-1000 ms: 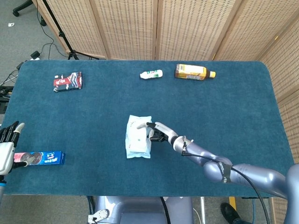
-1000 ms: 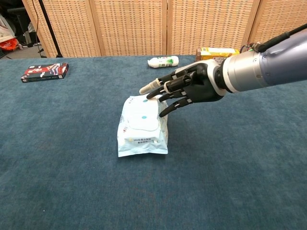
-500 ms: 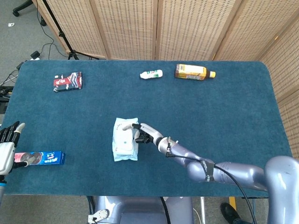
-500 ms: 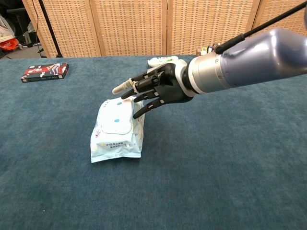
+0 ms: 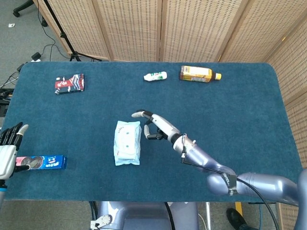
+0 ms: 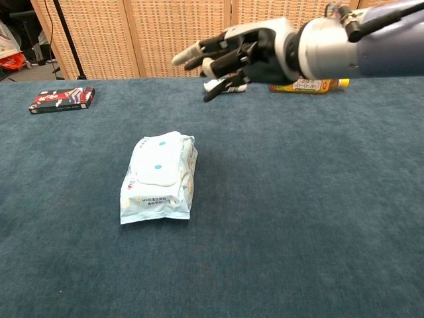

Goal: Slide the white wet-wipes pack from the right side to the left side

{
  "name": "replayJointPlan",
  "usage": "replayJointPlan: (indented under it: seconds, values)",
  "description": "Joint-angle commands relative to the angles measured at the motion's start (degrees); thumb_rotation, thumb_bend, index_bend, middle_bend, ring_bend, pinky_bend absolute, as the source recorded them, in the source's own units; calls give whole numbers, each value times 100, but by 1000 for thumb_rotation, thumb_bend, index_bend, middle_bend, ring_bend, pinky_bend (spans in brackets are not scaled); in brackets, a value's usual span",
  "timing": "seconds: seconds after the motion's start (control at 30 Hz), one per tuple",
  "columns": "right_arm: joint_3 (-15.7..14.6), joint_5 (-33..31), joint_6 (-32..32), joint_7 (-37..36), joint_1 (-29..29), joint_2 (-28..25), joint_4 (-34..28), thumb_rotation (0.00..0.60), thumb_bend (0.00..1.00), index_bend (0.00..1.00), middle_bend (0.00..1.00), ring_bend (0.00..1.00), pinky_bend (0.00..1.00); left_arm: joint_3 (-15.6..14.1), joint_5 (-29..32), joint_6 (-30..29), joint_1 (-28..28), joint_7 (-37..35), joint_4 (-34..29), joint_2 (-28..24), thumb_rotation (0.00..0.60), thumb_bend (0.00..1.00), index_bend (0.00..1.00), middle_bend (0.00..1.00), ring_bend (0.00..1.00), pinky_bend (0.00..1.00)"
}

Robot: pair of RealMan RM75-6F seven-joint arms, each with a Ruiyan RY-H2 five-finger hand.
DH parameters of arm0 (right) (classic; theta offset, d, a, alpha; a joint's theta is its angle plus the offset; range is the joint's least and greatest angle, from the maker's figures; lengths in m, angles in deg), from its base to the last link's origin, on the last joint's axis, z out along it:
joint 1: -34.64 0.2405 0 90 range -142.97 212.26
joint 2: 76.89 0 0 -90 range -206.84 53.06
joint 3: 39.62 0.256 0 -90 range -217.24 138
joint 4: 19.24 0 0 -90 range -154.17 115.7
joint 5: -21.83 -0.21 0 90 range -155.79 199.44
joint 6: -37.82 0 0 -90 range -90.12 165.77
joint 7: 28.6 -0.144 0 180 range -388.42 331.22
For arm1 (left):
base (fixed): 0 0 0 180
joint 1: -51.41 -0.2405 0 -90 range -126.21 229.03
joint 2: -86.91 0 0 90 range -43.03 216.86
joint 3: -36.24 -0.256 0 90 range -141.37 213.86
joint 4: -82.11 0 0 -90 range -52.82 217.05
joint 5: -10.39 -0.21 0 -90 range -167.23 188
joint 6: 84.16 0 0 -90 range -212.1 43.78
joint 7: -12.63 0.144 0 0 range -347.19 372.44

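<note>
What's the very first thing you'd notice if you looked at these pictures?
Probably the right robot hand, raised above the blue table with its fingers spread and nothing in it. Just to its left lies the white wet-wipes pack, flat on the cloth and apart from the robot hand. Along the far edge sit an orange bottle and a small white bottle, both lying on their sides.
</note>
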Motion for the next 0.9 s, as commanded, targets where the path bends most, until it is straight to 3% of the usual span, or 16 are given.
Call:
replayJointPlan:
  seconds: [0.03, 0.13, 0.27, 0.43, 0.5, 0.67, 0.9]
  values:
    - [-332, 1253, 1415, 1139, -758, -458, -258, 600, 202, 106, 12, 0, 114, 26, -219, -91, 78, 3, -26, -68, 600, 0, 0, 0, 0, 0]
    - [-746, 2119, 2751, 2506, -1302, -631, 470, 600, 76, 105, 4, 0, 90, 183, -663, -181, 344, 134, -12, -177, 600, 0, 0, 0, 0, 0]
    - [-935, 2475, 3531, 2907, -1766, -576, 942, 600, 53, 105, 3, 0, 85, 259, -969, -74, 605, 18, 40, -277, 600, 0, 0, 0, 0, 0]
    - [-1016, 2503, 4108, 2896, -2322, -670, 1397, 600, 53, 104, 3, 0, 75, 287, -1490, 193, 1025, 49, 20, -444, 600, 0, 0, 0, 0, 0]
    - [-1111, 2460, 4694, 2825, -2873, -693, 1766, 600, 53, 104, 3, 0, 69, 315, -1881, 529, 1417, 294, -61, -537, 600, 0, 0, 0, 0, 0]
    - [-1189, 2345, 5409, 2437, -3749, -484, 2025, 600, 53, 105, 0, 0, 45, 372, -2331, 1194, 2118, 647, -230, -501, 600, 0, 0, 0, 0, 0]
    - [-1062, 2240, 5691, 2073, -4339, -320, 2074, 600, 53, 105, 0, 0, 6, 361, -2482, 2045, 2817, 1051, -447, -273, 600, 0, 66, 0, 0, 0]
